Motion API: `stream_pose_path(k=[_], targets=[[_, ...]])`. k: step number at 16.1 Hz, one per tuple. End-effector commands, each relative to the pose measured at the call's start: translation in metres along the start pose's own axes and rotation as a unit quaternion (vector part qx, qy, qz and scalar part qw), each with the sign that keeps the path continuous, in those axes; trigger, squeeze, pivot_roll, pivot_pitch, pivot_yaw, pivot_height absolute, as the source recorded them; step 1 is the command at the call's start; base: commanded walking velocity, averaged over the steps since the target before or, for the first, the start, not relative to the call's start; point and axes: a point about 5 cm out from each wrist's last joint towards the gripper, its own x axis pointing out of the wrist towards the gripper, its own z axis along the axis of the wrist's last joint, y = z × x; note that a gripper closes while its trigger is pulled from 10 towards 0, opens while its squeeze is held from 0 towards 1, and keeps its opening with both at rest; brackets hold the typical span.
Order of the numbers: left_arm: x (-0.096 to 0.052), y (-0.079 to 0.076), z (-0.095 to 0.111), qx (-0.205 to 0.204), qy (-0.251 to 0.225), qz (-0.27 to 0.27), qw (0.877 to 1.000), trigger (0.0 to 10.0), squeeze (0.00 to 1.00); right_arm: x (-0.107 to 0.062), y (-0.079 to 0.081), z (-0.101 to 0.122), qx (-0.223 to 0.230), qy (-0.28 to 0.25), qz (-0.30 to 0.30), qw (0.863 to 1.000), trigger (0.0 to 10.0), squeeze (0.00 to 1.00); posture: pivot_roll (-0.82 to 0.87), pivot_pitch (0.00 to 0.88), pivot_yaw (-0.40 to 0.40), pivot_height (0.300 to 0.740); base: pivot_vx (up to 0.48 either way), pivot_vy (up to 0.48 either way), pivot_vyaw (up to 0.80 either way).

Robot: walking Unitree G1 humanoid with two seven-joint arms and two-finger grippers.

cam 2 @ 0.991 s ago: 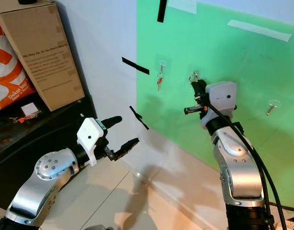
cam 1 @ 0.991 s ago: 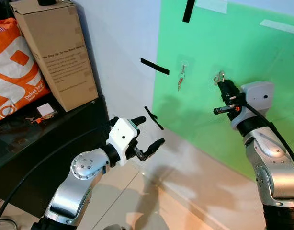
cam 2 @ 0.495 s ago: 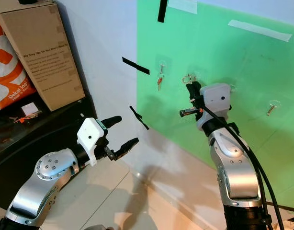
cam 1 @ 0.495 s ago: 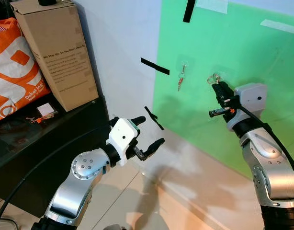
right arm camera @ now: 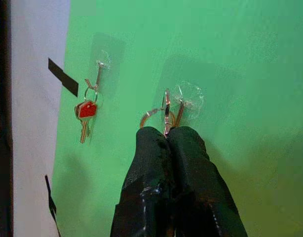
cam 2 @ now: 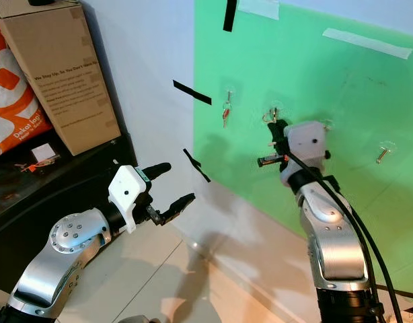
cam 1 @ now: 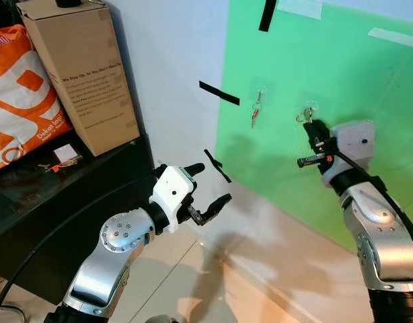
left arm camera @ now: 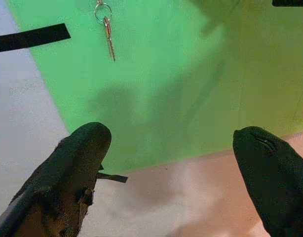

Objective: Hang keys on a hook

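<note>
The key ring sits pinched in the right gripper, pressed up against the clear hook on the green wall panel. Beside it, a red-headed key hangs from another hook. The left gripper hovers low, fingers apart.

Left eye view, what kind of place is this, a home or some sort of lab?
Probably a room in a home set up for a test: a green sheet taped to the white wall carries clear stick-on hooks, while a brown cardboard box and an orange shopping bag sit on a black cabinet.
</note>
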Motion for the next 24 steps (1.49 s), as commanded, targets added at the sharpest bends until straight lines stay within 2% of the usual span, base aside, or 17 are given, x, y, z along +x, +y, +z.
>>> stream_pose_path(k=[1, 6, 12, 17, 21, 22, 23, 24], targets=[[0.0, -0.002, 0.002, 0.004, -0.003, -0.007, 1.0, 10.0, 0.0, -0.003, -0.006, 0.003, 0.0, -0.008, -0.017, 1.0, 10.0, 0.0, -0.04, 0.0, 0.003, 0.74, 0.0, 0.0, 0.0], [-0.003, -0.001, 0.002, 0.006, -0.003, -0.011, 1.0, 10.0, 0.0, -0.015, -0.006, -0.006, 0.001, 0.005, -0.021, 1.0, 10.0, 0.0, -0.04, 0.0, 0.005, 0.74, 0.0, 0.0, 0.0], [-0.002, -0.001, 0.0, 0.008, -0.001, -0.013, 1.0, 10.0, 0.0, -0.02, -0.005, -0.014, 0.01, 0.015, -0.03, 0.999, 10.0, 0.0, -0.04, 0.0, 0.007, 0.74, 0.0, 0.0, 0.0], [-0.001, 0.0, -0.001, 0.009, -0.002, -0.012, 1.0, 10.0, 0.0, -0.015, 0.0, -0.012, 0.012, 0.012, -0.02, 1.0, 10.0, 0.0, -0.04, 0.0, 0.009, 0.74, 0.0, 0.0, 0.0], [0.0, 0.001, 0.007, -0.005, -0.024, -0.008, 1.0, 10.0, 0.0, -0.008, 0.008, -0.014, 0.03, 0.023, 0.001, 0.999, 10.0, 0.0, -0.04, 0.0, 0.004, 0.74, 0.0, 0.0, 0.0], [0.0, 0.001, 0.011, -0.013, -0.036, -0.009, 0.999, 10.0, 0.0, -0.007, 0.009, -0.014, 0.034, 0.024, 0.002, 0.999, 10.0, 0.25, -0.04, 0.0, 0.003, 0.74, 0.0, 0.0, 0.0], [0.0, 0.001, 0.014, -0.019, -0.043, -0.011, 0.999, 10.0, 0.0, -0.007, 0.01, -0.016, 0.035, 0.027, 0.002, 0.999, 10.0, 0.71, -0.04, 0.0, 0.003, 0.74, 0.0, 0.0, 0.0], [0.0, -0.001, 0.017, -0.031, -0.053, -0.019, 0.998, 10.0, 0.0, -0.008, 0.011, -0.018, 0.041, 0.031, 0.004, 0.999, 10.0, 1.0, -0.04, 0.0, 0.004, 0.74, 0.0, 0.0, 0.0]])
